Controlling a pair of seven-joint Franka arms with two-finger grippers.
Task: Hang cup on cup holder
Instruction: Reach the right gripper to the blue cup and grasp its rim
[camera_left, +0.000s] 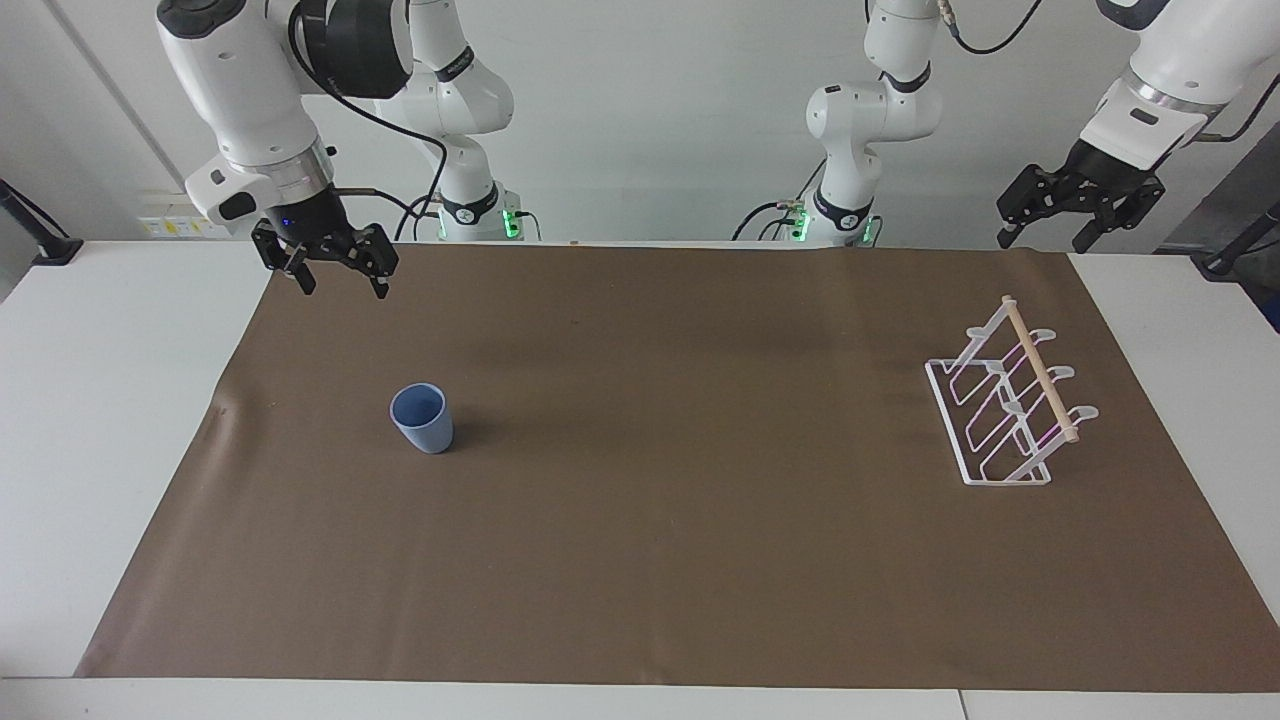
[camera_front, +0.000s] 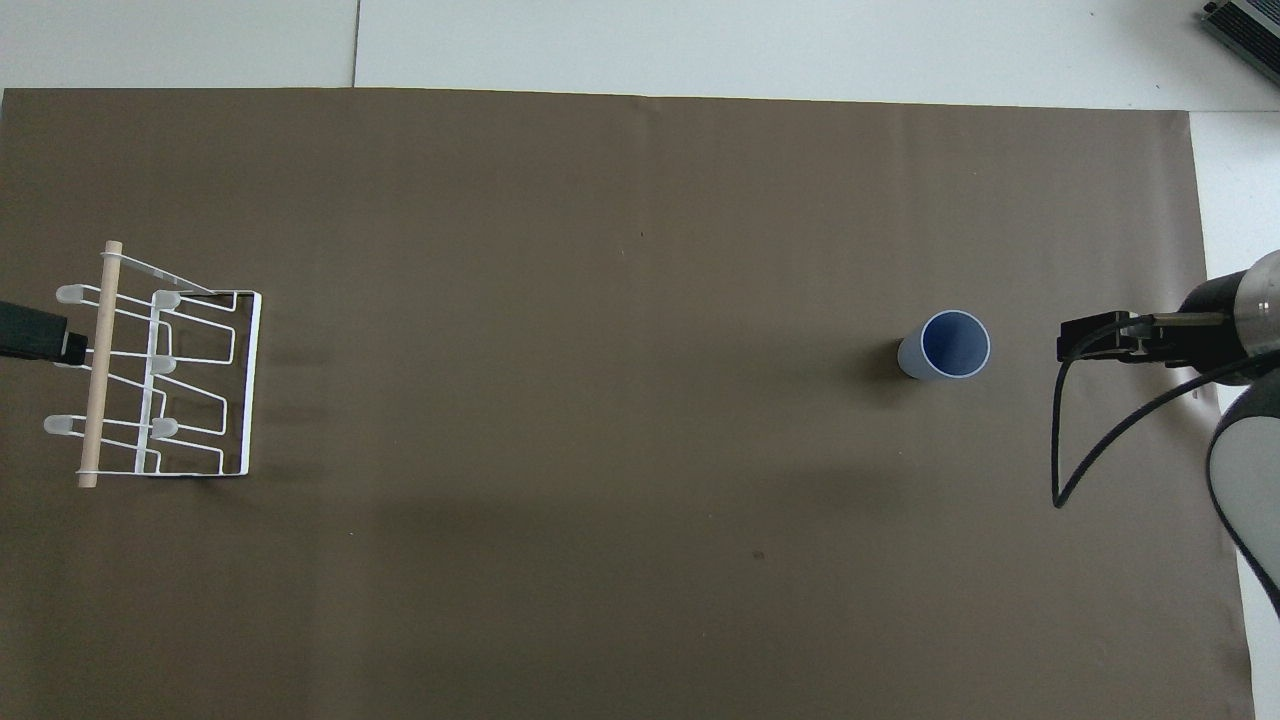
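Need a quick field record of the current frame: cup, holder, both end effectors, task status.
cup: light-blue cup, upright, mouth up, on the brown mat toward the right arm's end of the table
cup holder: white wire cup holder with a wooden rod along its top, toward the left arm's end, no cup on it
right end effector: open, holding nothing, in the air over the mat's edge, not touching the cup
left end effector: open, holding nothing, raised by the mat's corner near the holder, arm waiting
task status: cup not yet grasped or hung
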